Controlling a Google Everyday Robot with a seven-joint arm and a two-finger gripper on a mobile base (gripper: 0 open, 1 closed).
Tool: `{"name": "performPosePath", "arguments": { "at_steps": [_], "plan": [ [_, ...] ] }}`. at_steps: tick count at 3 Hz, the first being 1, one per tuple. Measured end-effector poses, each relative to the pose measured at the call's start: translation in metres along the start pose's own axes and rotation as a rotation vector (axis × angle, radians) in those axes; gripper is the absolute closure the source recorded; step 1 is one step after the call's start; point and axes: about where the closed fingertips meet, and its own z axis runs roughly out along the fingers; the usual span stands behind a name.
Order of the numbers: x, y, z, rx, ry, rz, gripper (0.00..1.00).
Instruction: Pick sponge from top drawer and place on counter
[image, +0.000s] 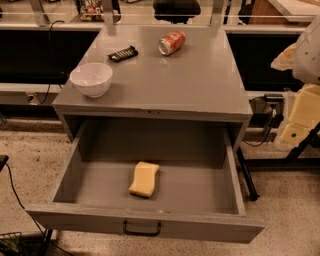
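Camera view: sponge (144, 179) lies in open drawer (200, 189) at 6 o'clock; gripper (299, 120) hangs at 3 o'clock, clenched or released, cannot tell.

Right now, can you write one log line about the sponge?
sponge: lying in open drawer | counter: no sponge yet | gripper: far right of counter, away from sponge

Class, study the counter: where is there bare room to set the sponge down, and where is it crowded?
Bare: the counter in front of the can and right of the bowl. Crowded: the left, with bowl and dark packet. The sponge lies in the top drawer; the gripper is beyond the counter's right edge.
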Motion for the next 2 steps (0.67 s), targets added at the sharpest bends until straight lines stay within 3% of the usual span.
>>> {"name": "performPosePath", "arguments": {
  "at_steps": [1, 2],
  "plan": [
    [0.0, 0.0, 0.0, 0.0, 0.0, 0.0, 0.0],
    [-0.007, 0.014, 0.041, -0.061, 0.023, -0.065, 0.0]
  ]
}}
